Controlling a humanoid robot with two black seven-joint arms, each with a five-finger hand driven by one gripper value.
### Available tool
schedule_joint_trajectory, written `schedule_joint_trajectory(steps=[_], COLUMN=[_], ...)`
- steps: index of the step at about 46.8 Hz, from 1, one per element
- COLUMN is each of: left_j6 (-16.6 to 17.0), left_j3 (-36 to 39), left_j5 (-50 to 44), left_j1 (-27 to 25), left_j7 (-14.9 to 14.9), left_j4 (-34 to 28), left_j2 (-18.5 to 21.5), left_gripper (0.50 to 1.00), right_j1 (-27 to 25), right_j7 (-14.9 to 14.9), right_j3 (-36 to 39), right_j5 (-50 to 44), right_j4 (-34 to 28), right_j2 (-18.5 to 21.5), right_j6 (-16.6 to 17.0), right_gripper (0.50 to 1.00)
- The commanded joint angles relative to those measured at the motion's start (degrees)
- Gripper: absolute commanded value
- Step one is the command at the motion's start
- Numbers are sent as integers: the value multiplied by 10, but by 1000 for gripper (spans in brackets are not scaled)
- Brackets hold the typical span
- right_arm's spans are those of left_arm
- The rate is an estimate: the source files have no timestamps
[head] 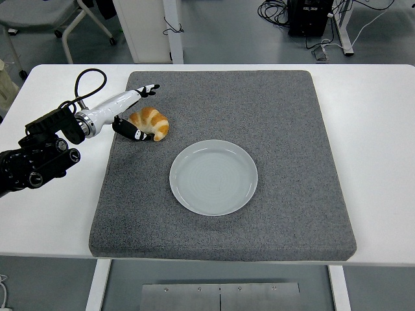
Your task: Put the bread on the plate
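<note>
Bread point(150, 122) lies on the grey mat point(272, 214) between the left robot hand's point(131, 114) spread fingers, seemingly ungripped.

I'm looking at a coarse, matt grey mat point(292, 194), felt-like, lying over a smooth white table point(382, 129). The plate point(214, 177) near the mat's middle looks glazed, pale and glossy. The bread point(150, 122) towards the mat's far left corner shows a shiny golden crust. My left hand point(123, 113) has smooth white plastic shells with black fingertips.
</note>
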Motion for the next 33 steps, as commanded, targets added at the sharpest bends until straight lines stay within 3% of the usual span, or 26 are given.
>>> schedule_joint_trajectory(steps=[1,26,30,33], left_j6=[0,0,0,1], left_j3=[-1,-1,0,0], left_j5=[0,-26,-29,-29], left_j1=[-1,-3,-3,-1], left_j7=[-7,-31,-32,-33], left_j4=[9,79,79,80], left_j2=[-9,-55,-55,-56], left_gripper=[963,955,912,839], right_j1=[0,0,0,0], right_j7=[0,0,0,0], right_j3=[0,0,0,0], right_j5=[0,0,0,0], right_j4=[0,0,0,0], right_j2=[0,0,0,0], right_j6=[0,0,0,0], right_gripper=[1000,1000,1000,1000])
